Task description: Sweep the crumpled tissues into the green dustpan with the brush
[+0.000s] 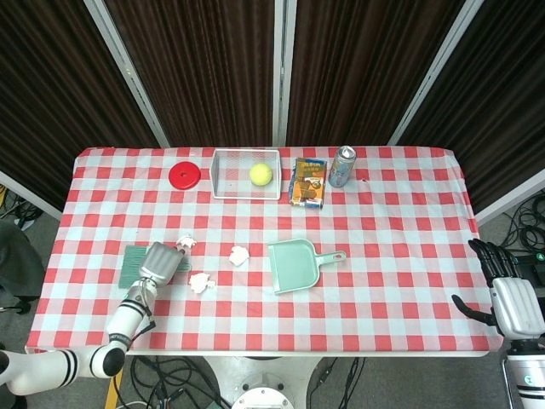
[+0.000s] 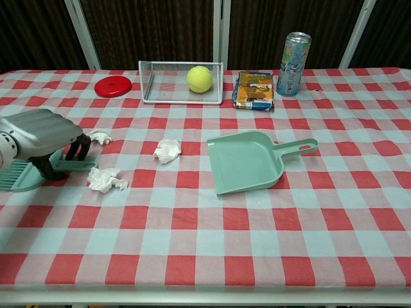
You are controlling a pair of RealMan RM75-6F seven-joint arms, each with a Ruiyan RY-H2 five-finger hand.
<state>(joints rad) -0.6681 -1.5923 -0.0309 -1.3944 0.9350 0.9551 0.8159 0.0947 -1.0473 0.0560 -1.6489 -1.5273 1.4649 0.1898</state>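
Observation:
The green brush [image 1: 132,262] [image 2: 19,176] lies flat at the table's left side. My left hand [image 1: 162,262] [image 2: 42,135] sits over its handle, fingers curled down on both sides of it. Three crumpled tissues lie nearby: one [image 1: 186,244] [image 2: 98,136] just beyond the hand, one [image 1: 201,282] [image 2: 106,180] by the handle's end, one [image 1: 239,255] [image 2: 167,151] further toward the middle. The green dustpan [image 1: 295,266] [image 2: 247,162] rests mid-table, mouth facing left, handle to the right. My right hand [image 1: 511,294] hangs off the table's right edge, fingers spread, holding nothing.
Along the far side stand a red lid [image 1: 185,175], a wire basket [image 1: 223,175] with a tennis ball [image 1: 261,174], a snack box [image 1: 309,181] and a drinks can [image 1: 341,165]. The checked cloth [image 1: 392,256] covers the table.

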